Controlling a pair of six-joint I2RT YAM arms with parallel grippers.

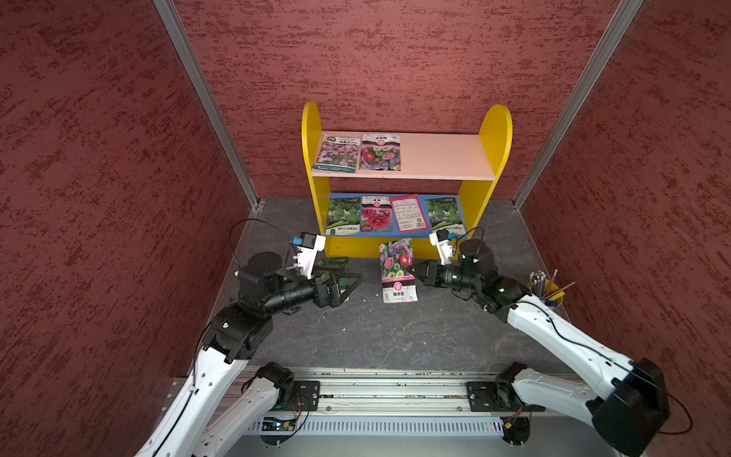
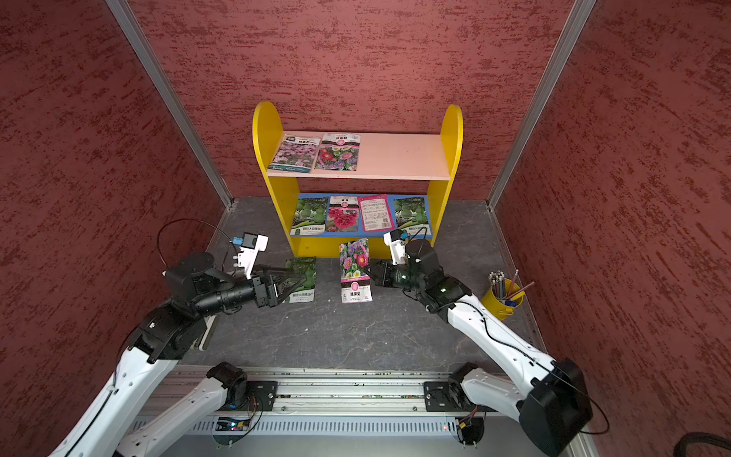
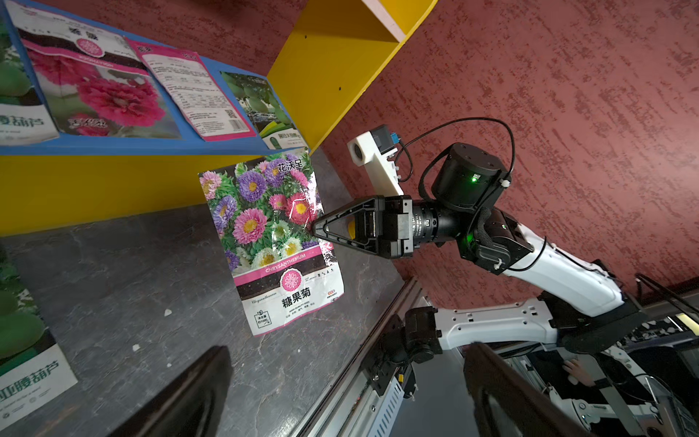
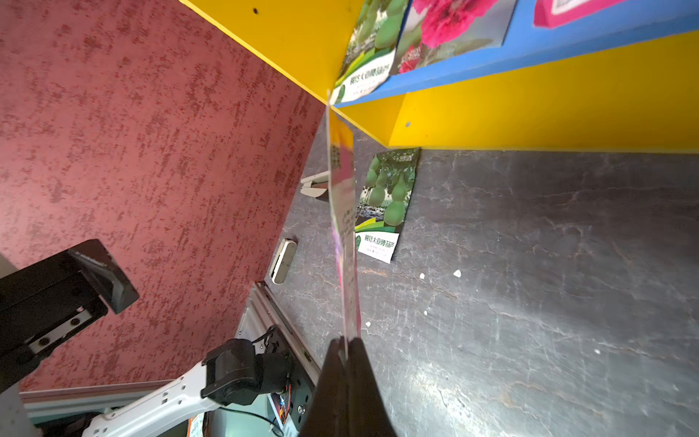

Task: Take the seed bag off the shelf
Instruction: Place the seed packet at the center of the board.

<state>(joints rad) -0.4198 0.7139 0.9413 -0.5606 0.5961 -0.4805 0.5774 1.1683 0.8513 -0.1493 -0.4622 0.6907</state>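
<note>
- In front of the shelf point(image 1: 492, 134), low by its yellow base, the right claw point(image 1: 413, 271) is pinched tight on the side edge of the chrysanthemum seed bag point(image 1: 397, 273), which hangs clear of both boards.
- The left claw point(image 2: 294, 285) gapes wide and holds nothing. It hovers over a gourd seed bag point(image 2: 306, 293) lying flat on the dark surface point(image 1: 395, 336).
- Four bags lie on the blue lower board point(image 1: 356, 234) and two on the pink upper board point(image 1: 443, 154).
- A yellow pencil cup point(image 2: 498, 304) stands beside the right arm.

My table point(image 1: 395, 340) carries the shelf point(image 1: 496, 134) at its back edge. I see a gourd seed bag point(image 4: 391, 189) lying flat before the shelf.
</note>
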